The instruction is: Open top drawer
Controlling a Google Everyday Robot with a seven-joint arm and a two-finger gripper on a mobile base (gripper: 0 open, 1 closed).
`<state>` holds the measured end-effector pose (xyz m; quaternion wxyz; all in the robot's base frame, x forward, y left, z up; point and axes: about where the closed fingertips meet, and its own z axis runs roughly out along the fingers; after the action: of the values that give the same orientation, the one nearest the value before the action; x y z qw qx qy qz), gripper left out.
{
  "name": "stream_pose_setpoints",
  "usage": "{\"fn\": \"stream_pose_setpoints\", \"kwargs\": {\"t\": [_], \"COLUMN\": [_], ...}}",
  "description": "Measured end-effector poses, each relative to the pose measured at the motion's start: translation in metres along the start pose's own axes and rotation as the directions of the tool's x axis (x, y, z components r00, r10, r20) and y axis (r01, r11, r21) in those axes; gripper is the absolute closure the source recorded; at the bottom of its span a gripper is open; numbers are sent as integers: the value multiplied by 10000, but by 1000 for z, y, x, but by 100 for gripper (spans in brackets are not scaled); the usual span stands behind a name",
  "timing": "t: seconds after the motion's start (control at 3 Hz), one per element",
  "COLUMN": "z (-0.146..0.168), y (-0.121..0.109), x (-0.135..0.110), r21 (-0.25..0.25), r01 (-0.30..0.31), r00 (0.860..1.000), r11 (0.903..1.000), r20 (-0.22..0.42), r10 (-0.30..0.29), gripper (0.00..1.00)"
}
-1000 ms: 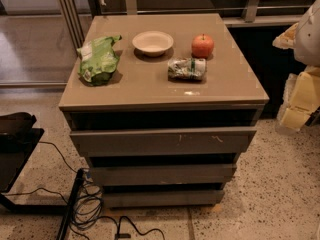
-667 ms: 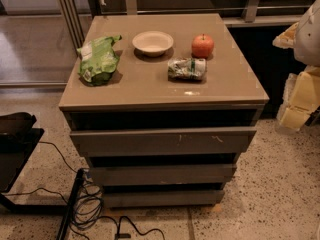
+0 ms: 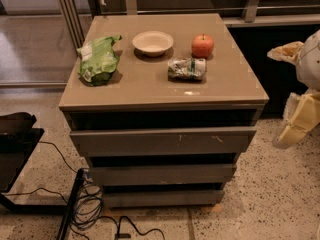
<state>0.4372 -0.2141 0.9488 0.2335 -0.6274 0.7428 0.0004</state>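
The top drawer (image 3: 162, 141) is the widest grey-taupe front of the cabinet, just under the tabletop, with small pale scratch marks right of centre. A dark gap runs above it and its interior does not show. Two narrower drawer fronts (image 3: 162, 174) sit below it. My gripper (image 3: 294, 124) is a pale yellowish shape at the right edge of the view, beside the cabinet's right side and higher than the top drawer, apart from it.
On the cabinet top (image 3: 150, 86) lie a green bag (image 3: 98, 60), a white bowl (image 3: 152, 42), a red apple (image 3: 202, 46) and a crushed can (image 3: 186, 68). Black cables (image 3: 87, 209) and a black stand (image 3: 15, 144) are on the floor at left.
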Motion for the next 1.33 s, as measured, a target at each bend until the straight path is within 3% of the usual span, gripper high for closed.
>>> {"fn": "stream_pose_setpoints", "kwargs": {"t": [0.33, 1.0, 1.33], "z": [24, 32, 63], "y": [11, 16, 24], "x": [3, -2, -8], "r21": [35, -242, -819], "r01": [851, 892, 778], "r00": [9936, 9936, 9928], "r11": [9964, 9957, 9936], "r20": [748, 724, 970], "r10": [-851, -872, -697], "gripper": [0, 0, 0]}}
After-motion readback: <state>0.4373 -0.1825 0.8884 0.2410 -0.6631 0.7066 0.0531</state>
